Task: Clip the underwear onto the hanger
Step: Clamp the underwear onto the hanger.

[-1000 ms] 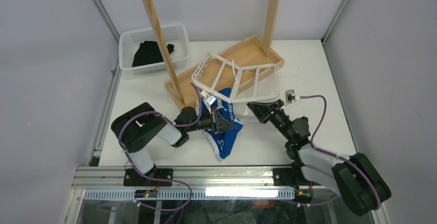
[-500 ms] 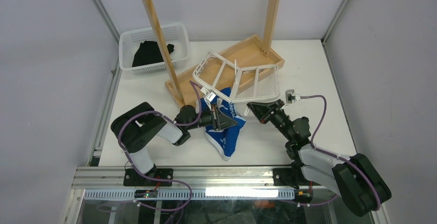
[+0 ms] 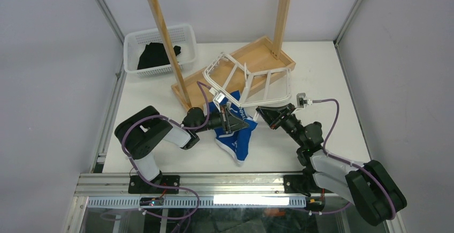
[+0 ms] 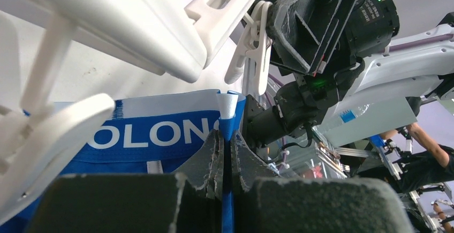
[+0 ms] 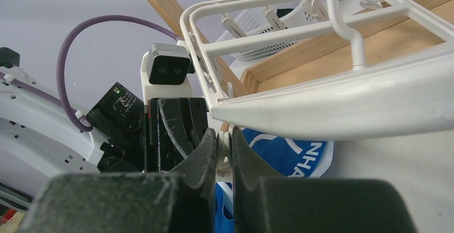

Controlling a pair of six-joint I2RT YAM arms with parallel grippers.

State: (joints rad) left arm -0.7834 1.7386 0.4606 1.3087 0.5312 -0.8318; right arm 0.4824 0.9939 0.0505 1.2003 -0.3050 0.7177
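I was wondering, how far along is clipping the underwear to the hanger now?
Done: the left gripper is shut on the underwear at its waistband, just under the hanger. In hand: the right gripper seems to pinch a dangling clip above that waistband corner. Left: the waistband is not yet inside the clip, and both grippers must release.

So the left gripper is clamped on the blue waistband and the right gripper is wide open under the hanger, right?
Not wide open: the right wrist view shows the right gripper closed on a white clip under the hanger. The left gripper is clamped on the underwear waistband.
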